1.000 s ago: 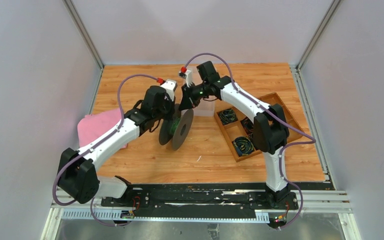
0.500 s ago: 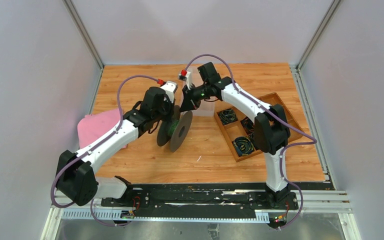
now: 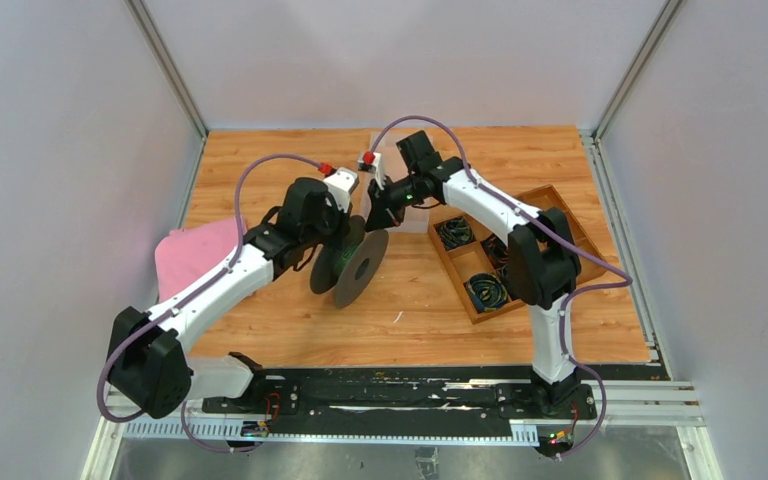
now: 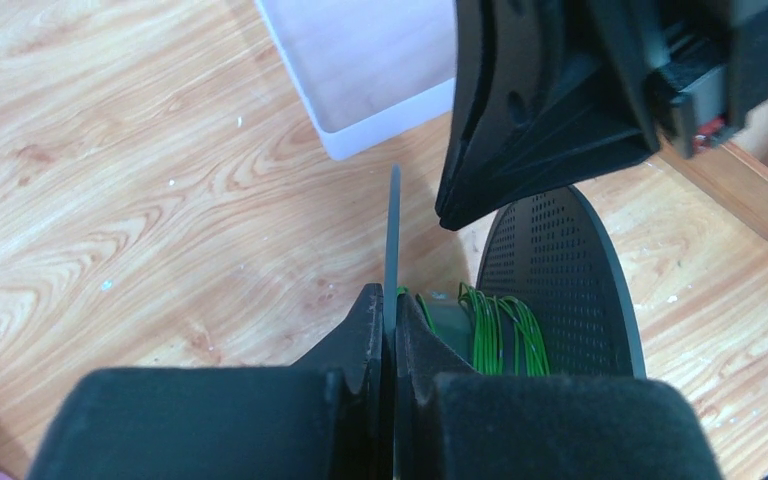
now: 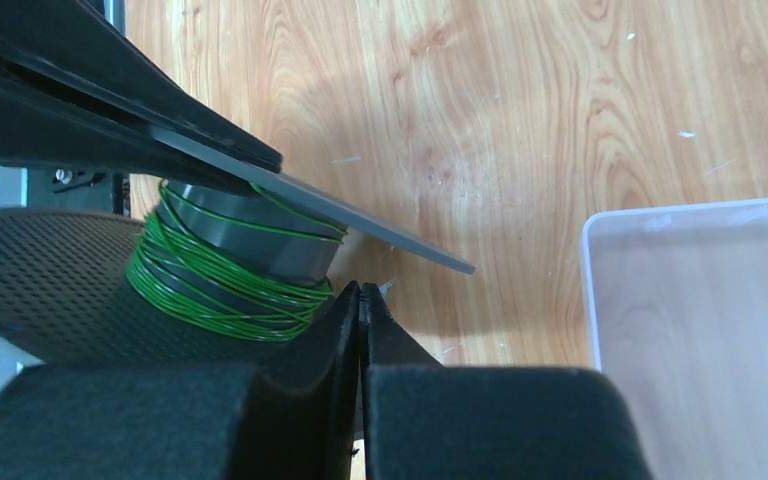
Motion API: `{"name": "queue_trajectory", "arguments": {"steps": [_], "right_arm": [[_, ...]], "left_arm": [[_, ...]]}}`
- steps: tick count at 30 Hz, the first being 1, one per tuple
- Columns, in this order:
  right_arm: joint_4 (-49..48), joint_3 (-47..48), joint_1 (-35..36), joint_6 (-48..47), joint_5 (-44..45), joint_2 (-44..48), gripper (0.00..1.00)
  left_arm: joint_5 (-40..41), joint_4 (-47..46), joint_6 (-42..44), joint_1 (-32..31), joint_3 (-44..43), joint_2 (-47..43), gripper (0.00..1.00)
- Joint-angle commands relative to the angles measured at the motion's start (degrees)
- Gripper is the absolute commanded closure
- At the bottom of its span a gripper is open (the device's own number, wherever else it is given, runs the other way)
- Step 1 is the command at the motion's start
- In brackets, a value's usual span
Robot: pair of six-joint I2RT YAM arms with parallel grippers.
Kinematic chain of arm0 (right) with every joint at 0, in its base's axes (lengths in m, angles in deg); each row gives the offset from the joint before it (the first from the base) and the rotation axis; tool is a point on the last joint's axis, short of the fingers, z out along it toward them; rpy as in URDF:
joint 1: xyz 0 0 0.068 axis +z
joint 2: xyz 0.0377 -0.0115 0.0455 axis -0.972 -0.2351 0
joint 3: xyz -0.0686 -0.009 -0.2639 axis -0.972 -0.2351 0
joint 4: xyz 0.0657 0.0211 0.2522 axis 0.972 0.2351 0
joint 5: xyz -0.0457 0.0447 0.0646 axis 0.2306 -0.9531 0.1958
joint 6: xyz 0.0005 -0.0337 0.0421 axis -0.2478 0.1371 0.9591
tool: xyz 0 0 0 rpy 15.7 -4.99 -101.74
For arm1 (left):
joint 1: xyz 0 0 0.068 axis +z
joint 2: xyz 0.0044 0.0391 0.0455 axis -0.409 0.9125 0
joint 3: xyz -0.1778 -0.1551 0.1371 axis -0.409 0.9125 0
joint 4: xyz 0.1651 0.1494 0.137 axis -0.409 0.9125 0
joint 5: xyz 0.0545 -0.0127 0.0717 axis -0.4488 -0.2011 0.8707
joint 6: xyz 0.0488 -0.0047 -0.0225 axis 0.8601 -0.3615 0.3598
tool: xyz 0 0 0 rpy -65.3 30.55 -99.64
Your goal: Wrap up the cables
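Green cable point(image 3: 340, 262) sits wound on the spool point(image 3: 360, 270), which has turned slightly with the left arm over the last second, so winding seems underway. Left wrist: the left fingers point(image 4: 360, 345) clamp the spool's thin flange. Right wrist: the right fingers point(image 5: 385, 335) are pressed shut just beside the windings; any strand between them is hidden.
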Motion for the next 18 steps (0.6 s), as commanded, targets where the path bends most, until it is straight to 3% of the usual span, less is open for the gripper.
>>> {"name": "queue_trajectory", "arguments": {"steps": [1, 7, 18], "right_arm": [[6.77, -4.2, 2.19, -4.17, -3.1, -0.25, 0.99], [4.05, -8.77, 3.45, -5.58, -3.67, 1.19, 0.99], [1.91, -10.4, 3.25, -4.73, -2.35, 4.04, 0.99]], "left_arm": [[-0.71, -12.25, 3.13, 0.68, 2.02, -3.81, 1.0], [-4.72, -16.29, 6.53, 0.67, 5.26, -4.47, 1.0], [-2.07, -15.07, 6.38, 0.7, 5.04, -4.0, 1.0]]}}
